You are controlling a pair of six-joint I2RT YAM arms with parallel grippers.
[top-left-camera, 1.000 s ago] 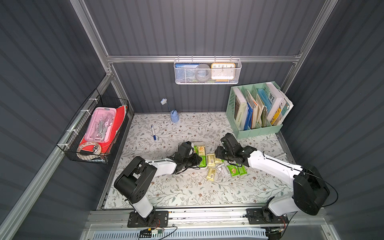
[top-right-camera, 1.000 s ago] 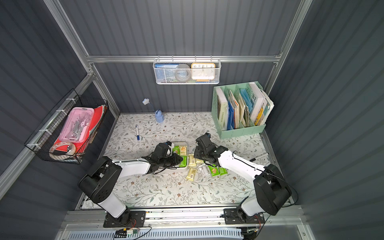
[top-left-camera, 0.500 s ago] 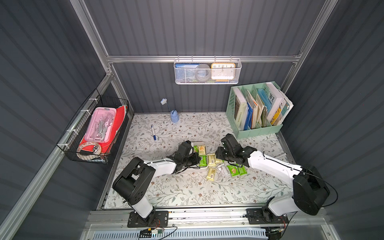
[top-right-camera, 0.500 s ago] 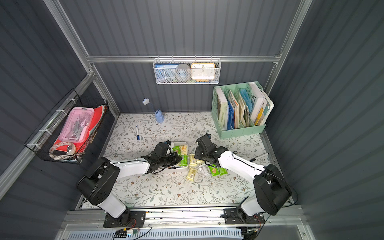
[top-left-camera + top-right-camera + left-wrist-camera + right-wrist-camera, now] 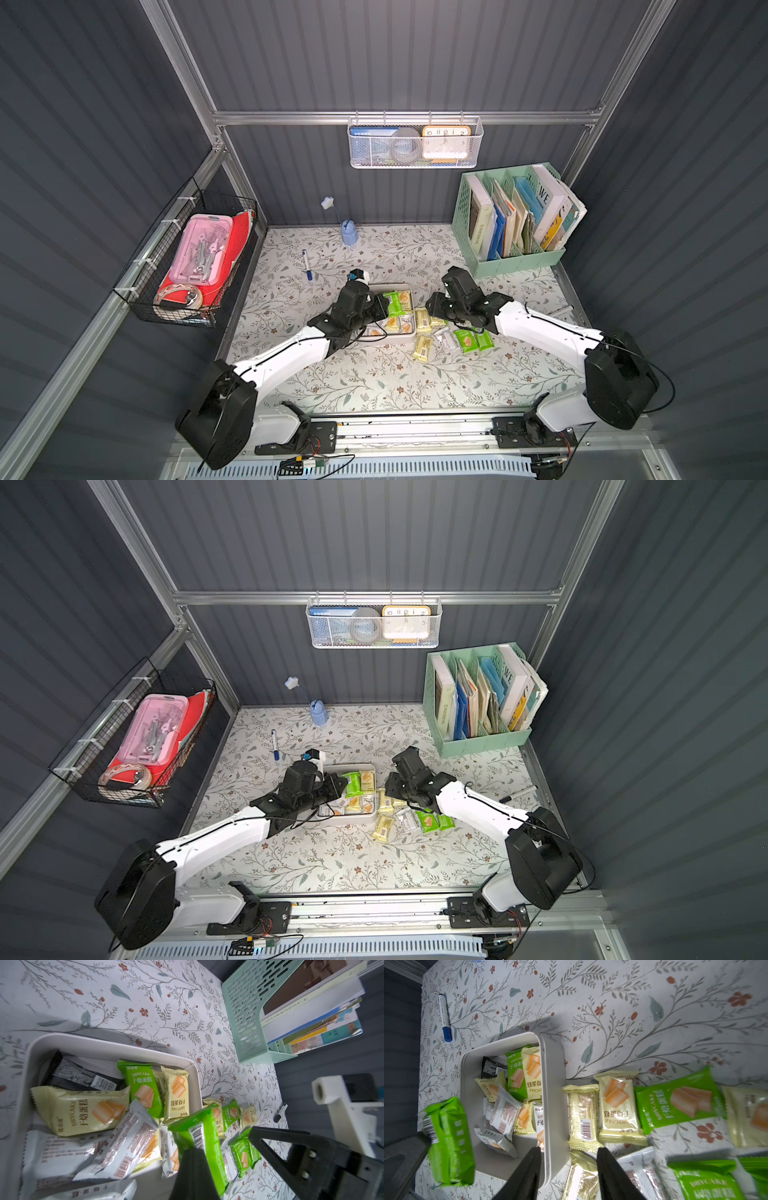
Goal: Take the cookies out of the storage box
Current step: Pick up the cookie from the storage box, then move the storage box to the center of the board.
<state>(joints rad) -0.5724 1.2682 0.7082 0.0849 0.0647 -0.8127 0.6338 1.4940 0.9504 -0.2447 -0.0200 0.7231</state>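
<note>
The left gripper (image 5: 195,1153) is clamped shut on the end of a green packet (image 5: 199,1136) (one of the cookies (image 5: 616,1105)) and holds it up off the other packets. In the right wrist view that packet hangs across the storage box (image 5: 554,1084) from the right gripper (image 5: 569,1151). In both top views the left gripper sits over the box, which rests on the floral table (image 5: 374,382) between the two grippers. Below and ahead of the left gripper the box holds a loose heap: pale yellow, white and green packets, with a black packet (image 5: 79,1076) against the wall farthest from it. The right gripper's jaws are parted to a middling width and clamp nothing. One of its fingers (image 5: 529,1172) is over the box's inner edge and the other is over packets on the table, so the box wall and a pale yellow packet lie in the gap beneath. More cookies — pale yellow, green and white — lie flat on the table just outside that wall, ahead of the right gripper and to its outer side. Some of them touch or overlap. A blue-capped marker (image 5: 444,1016) lies well beyond the box from the right gripper, apart from everything else.
</note>
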